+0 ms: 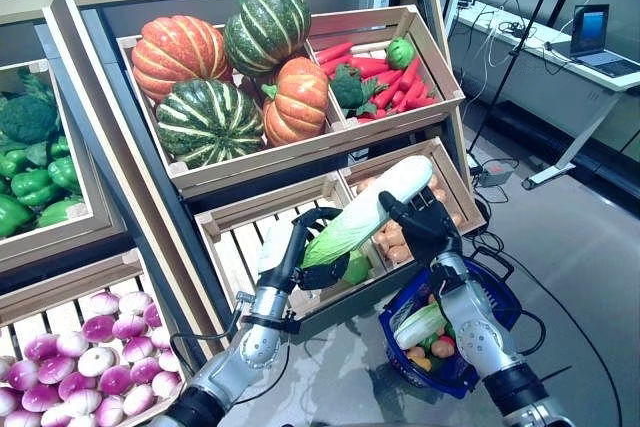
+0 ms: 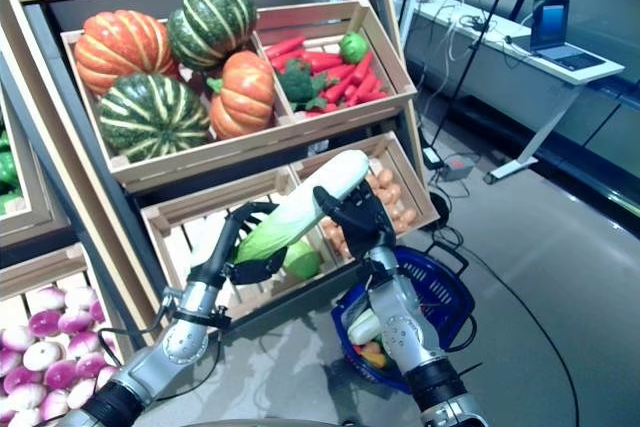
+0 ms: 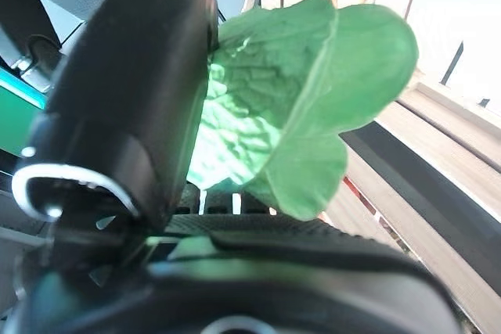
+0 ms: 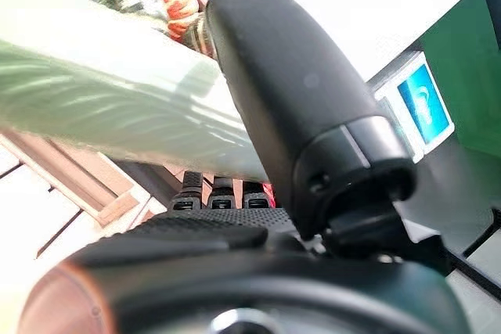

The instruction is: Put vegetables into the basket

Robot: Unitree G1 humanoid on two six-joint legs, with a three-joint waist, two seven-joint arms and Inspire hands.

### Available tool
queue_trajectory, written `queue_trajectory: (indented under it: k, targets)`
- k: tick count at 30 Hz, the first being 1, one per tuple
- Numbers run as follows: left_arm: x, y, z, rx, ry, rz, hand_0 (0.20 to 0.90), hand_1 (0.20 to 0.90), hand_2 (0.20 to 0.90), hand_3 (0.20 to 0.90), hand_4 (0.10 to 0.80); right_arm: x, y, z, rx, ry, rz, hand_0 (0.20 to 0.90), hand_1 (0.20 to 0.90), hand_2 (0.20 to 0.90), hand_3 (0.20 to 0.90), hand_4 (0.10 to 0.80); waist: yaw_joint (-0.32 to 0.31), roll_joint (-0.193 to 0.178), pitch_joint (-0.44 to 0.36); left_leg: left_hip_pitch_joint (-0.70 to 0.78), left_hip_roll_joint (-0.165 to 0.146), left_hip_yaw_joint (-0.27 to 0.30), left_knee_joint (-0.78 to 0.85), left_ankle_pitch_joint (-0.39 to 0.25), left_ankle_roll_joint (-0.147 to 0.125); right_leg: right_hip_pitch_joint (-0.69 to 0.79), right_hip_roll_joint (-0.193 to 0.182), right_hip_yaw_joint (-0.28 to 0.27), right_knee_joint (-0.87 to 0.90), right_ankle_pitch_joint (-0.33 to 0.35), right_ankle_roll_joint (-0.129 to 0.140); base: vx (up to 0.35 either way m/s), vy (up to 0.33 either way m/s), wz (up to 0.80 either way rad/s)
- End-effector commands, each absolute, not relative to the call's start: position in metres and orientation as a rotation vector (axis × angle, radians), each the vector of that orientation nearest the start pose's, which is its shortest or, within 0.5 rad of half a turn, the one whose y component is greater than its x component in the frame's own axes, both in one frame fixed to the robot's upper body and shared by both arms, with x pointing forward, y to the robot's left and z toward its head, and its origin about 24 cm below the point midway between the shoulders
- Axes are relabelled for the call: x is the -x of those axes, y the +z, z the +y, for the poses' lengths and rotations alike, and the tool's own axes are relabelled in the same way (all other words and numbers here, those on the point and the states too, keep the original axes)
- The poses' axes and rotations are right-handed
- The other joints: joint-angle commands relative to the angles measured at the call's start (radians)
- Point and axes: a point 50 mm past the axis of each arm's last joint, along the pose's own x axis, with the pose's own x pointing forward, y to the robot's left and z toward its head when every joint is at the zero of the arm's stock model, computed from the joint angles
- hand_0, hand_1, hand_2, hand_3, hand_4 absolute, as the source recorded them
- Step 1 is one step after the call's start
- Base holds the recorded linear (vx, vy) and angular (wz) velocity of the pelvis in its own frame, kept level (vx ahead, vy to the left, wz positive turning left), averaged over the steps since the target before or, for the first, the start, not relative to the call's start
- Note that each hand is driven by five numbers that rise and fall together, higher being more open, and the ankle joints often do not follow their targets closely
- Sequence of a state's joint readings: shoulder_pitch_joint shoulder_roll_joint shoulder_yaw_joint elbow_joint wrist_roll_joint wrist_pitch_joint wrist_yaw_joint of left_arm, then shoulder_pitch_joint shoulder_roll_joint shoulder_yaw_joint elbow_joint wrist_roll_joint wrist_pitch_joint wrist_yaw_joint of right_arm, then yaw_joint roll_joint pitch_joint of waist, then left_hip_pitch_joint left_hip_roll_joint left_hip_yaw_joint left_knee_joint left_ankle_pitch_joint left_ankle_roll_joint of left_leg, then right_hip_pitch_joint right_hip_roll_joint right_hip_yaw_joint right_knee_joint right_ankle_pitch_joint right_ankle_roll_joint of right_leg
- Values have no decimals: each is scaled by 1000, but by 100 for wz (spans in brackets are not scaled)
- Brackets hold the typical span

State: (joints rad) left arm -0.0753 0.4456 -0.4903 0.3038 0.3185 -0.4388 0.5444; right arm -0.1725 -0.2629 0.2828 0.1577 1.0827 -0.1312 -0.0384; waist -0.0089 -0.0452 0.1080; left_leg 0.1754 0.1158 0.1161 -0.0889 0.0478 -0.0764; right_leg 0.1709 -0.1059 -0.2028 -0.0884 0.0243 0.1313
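Observation:
A long napa cabbage (image 1: pixel 365 215), white at one end and leafy green at the other, is held in the air in front of the lower shelf crates. My left hand (image 1: pixel 303 239) is curled round its green end, where the leaves (image 3: pixel 305 99) show beside the thumb (image 3: pixel 133 91). My right hand (image 1: pixel 425 222) is open at the white end (image 4: pixel 102 107), thumb (image 4: pixel 297 99) over it. A blue basket (image 1: pixel 498 292) stands on the floor under my right forearm and holds several vegetables (image 1: pixel 420 327).
The slanted wooden shelf carries pumpkins (image 1: pixel 205 77), a crate of carrots and broccoli (image 1: pixel 385 72), potatoes (image 1: pixel 395 242) and a slatted crate (image 1: pixel 240 252). Green peppers (image 1: pixel 30 187) and purple-white turnips (image 1: pixel 90 357) lie at left. A desk with a laptop (image 1: pixel 590 32) stands back right.

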Motion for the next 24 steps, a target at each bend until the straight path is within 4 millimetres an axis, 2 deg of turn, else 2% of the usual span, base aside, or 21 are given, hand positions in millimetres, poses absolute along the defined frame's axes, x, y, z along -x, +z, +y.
queue_trajectory:
  k: [1,11,12,14,20,24]
  targets:
    - [-252,65,106,-554,-309,-667,300,300,300,300,400,-311,134,-125,-868,375,-284,900,900,900,900,800,12,-23,-37,6,-18,13,2,-94,16,3,-24,42,15,-3,1,0,0,0]
    - [-240,79,86,-505,-443,-807,300,300,300,300,400,-316,132,-121,-890,376,-264,900,900,900,900,800,8,-21,-39,6,-11,18,2,-93,14,-2,-24,48,20,-6,0,0,0,0]
    - [-238,82,82,-492,-469,-836,300,300,300,300,400,-316,132,-119,-898,380,-261,571,571,571,571,580,7,-21,-39,6,-10,19,2,-94,14,-1,-24,48,20,-6,0,0,0,0]
    - [-237,87,78,-437,-515,-834,300,300,300,300,400,-317,130,-118,-912,389,-259,300,300,300,300,400,6,-20,-41,8,-8,18,2,-95,12,0,-23,50,21,-7,1,0,0,0]
    - [-236,88,74,-379,-567,-812,300,300,300,300,400,-318,130,-114,-949,435,-246,300,300,300,300,400,3,-18,-43,11,-6,18,2,-97,10,3,-23,52,22,-11,1,0,0,0]
    - [-237,88,75,-365,-558,-788,300,300,300,300,400,-318,125,-117,-956,404,-230,300,300,300,300,400,4,-18,-44,10,-5,16,2,-94,10,2,-23,49,22,-10,0,0,0,0]
